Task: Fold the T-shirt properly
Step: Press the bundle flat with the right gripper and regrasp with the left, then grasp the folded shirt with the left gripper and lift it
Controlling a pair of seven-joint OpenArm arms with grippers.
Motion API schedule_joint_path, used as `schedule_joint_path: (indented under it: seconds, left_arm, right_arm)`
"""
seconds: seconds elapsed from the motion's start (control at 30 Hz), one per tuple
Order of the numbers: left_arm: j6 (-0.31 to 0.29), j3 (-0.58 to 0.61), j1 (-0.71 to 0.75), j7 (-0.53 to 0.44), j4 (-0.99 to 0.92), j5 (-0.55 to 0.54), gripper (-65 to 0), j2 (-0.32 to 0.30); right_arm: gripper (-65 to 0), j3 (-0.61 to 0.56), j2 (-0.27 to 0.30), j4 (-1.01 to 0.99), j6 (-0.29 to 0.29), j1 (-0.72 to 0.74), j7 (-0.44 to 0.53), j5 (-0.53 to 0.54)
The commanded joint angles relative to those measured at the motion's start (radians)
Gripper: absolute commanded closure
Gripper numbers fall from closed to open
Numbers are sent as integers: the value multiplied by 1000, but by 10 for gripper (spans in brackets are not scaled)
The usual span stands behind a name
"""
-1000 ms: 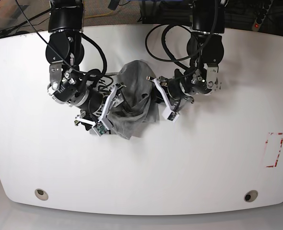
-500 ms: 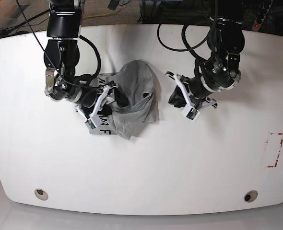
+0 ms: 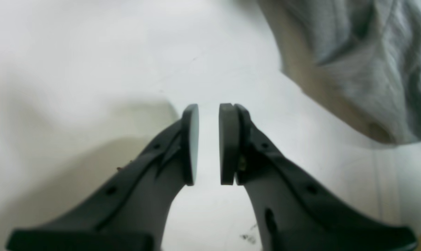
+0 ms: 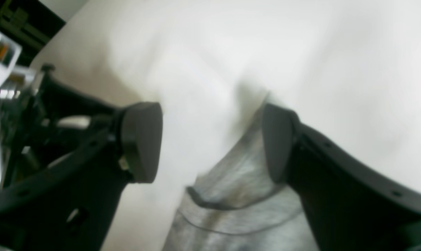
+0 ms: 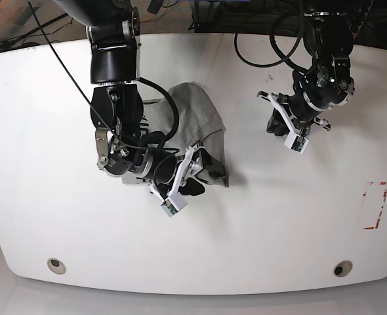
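shirt: the t-shirt [image 5: 192, 118] is lying bunched on the tabletop [image 5: 259, 216].
right hand [image 4: 210, 143]: spread open over a hem; closing on one layer only would be best.
left hand [image 3: 208, 143]: pads narrowly apart, gripping nothing.

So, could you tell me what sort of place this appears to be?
Probably a robotics lab bench: a bare white table with bolt holes, two cabled robot arms over a grey T-shirt, and loose cables and equipment behind the table's far edge.
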Motion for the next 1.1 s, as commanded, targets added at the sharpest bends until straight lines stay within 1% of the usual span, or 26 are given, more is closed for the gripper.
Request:
schedule_joint_path:
  seconds: [0.0,0.17,0.23,0.33,0.43,0.47,0.5,0.57,0.63,0.7,0.73,0.87,0.9,1.0,1.07]
  left_arm:
    - [-6,10,-17,-25,47,-21,-97,-26]
    - [-6,92,-42,-25,78,-18,-97,-30]
    - [-6,148,-69,-25,78,-16,-97,-30]
    - [-4,233,-97,-25,76,-15,-99,-30]
    - [0,322,-131,-25,72,-15,-99,-23]
    - [0,355,-143,-25,61,-15,-99,-7]
    - [0,377,-149,-25,50,-13,-99,11]
    - [0,398,-158,-25,23,25,-99,54]
    - [-3,414,-163,-25,-8,68,-99,89]
    - [-3,457,-165,-26,-60,122,-99,129]
    - [-3,470,-165,-26,-76,137,-99,138]
    - [-3,509,-165,-28,-126,168,-99,166]
    - [-3,509,-165,-28,-140,171,-99,172]
    - [-3,507,-165,-28,-198,171,-99,168]
    - [-3,498,-166,-43,-244,172,-99,160]
  right_arm:
    - [-415,26,42,19,7,24,21,17]
    - [-415,130,124,68,8,-15,21,16]
    - [-415,178,161,71,8,-24,21,14]
    - [-404,210,210,68,8,-36,23,13]
    - [-333,215,257,34,8,-44,55,13]
    - [-289,213,276,3,7,-45,72,13]
    - [-262,211,285,-21,7,-42,81,13]
    - [-214,210,300,-89,7,-33,118,13]
    - [-224,202,305,-144,10,-7,147,13]
    - [-244,155,319,-233,8,21,199,11]
    - [-246,136,329,-259,8,31,221,5]
    - [-247,38,337,-377,8,77,354,-72]
    - [-247,24,335,-420,8,91,394,-108]
    - [-247,17,309,-518,13,114,469,-190]
    - [-247,24,311,-538,18,117,486,-222]
